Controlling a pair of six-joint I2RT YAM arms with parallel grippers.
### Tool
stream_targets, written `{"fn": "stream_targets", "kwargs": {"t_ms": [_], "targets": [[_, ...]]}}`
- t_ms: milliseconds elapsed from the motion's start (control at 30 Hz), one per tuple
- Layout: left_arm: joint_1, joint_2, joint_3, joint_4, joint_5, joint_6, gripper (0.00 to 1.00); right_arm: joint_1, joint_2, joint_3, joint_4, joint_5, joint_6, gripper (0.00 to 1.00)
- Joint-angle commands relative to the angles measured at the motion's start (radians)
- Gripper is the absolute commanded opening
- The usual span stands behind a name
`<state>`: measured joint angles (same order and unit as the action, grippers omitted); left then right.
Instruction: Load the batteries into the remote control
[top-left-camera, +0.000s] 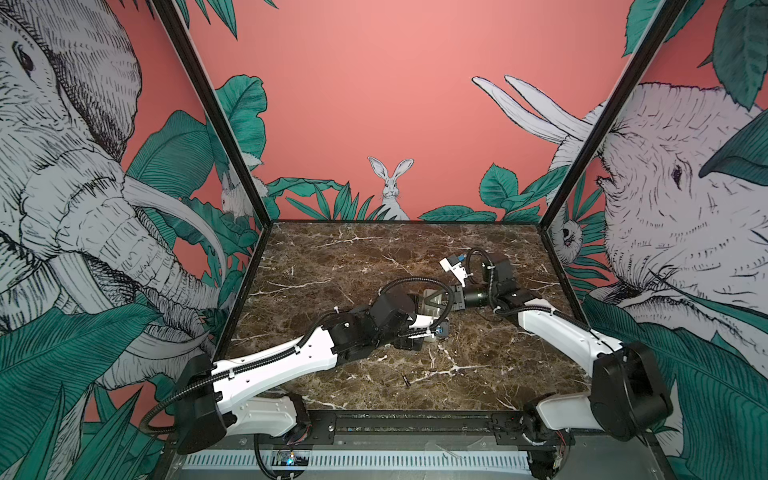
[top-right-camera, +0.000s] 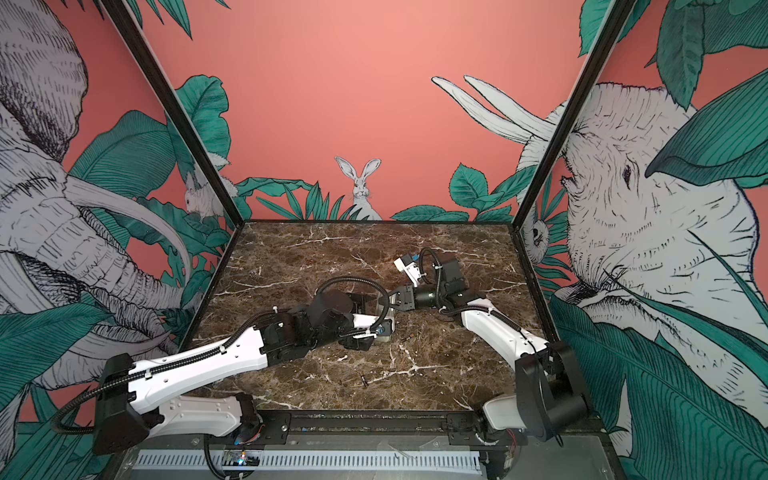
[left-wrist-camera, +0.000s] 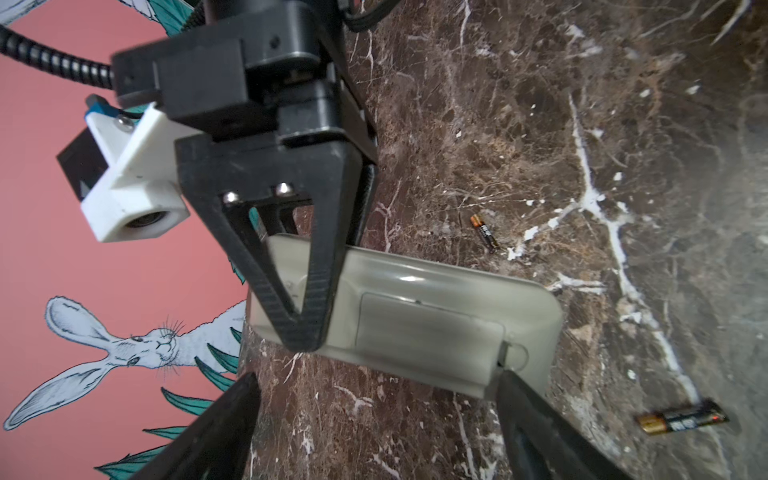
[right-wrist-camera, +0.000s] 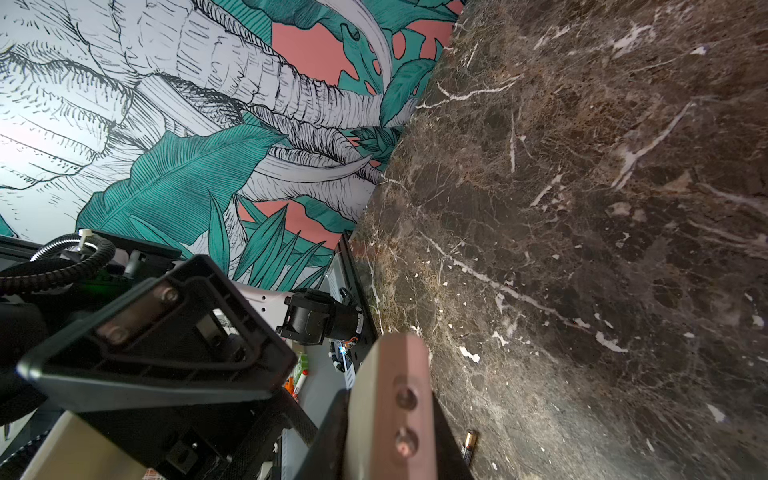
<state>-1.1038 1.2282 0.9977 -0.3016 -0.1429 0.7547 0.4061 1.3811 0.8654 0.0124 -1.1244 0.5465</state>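
The remote control is lifted off the table, its grey-beige back towards the left wrist camera, with the cover plate seated in the recess. My right gripper is shut on one end of it. The right wrist view shows that end edge-on between the fingers. My left gripper is open just short of the remote, one fingertip by the corner near the cover's tab. Two batteries lie loose on the marble. In both top views one battery lies near the front.
The brown marble tabletop is walled by printed panels at the left, right and back. Both arms meet near the middle of the table. A black rail runs along the front edge.
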Motion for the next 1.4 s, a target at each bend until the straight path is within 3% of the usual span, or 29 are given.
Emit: {"fn": "stream_targets", "kwargs": {"t_ms": [0,567,700,900,1367], "targets": [[-0.004,-0.015,0.009,-0.019,0.054,-0.038,0.90,0.007,-0.015,0.029,0.041,-0.043,-0.001,0.00],[-0.004,0.019,0.011,-0.013,0.054,-0.028,0.90,0.020,-0.029,0.021,0.063,-0.050,0.014,0.00],[-0.004,0.037,0.010,-0.007,0.019,-0.018,0.90,0.020,-0.034,0.019,0.064,-0.049,0.016,0.00],[-0.004,0.059,0.009,0.031,-0.126,0.010,0.89,0.023,-0.037,0.017,0.066,-0.051,0.016,0.00],[-0.004,0.002,-0.004,0.132,-0.190,0.032,0.88,0.029,-0.021,0.021,0.072,-0.055,0.018,0.00]]}}
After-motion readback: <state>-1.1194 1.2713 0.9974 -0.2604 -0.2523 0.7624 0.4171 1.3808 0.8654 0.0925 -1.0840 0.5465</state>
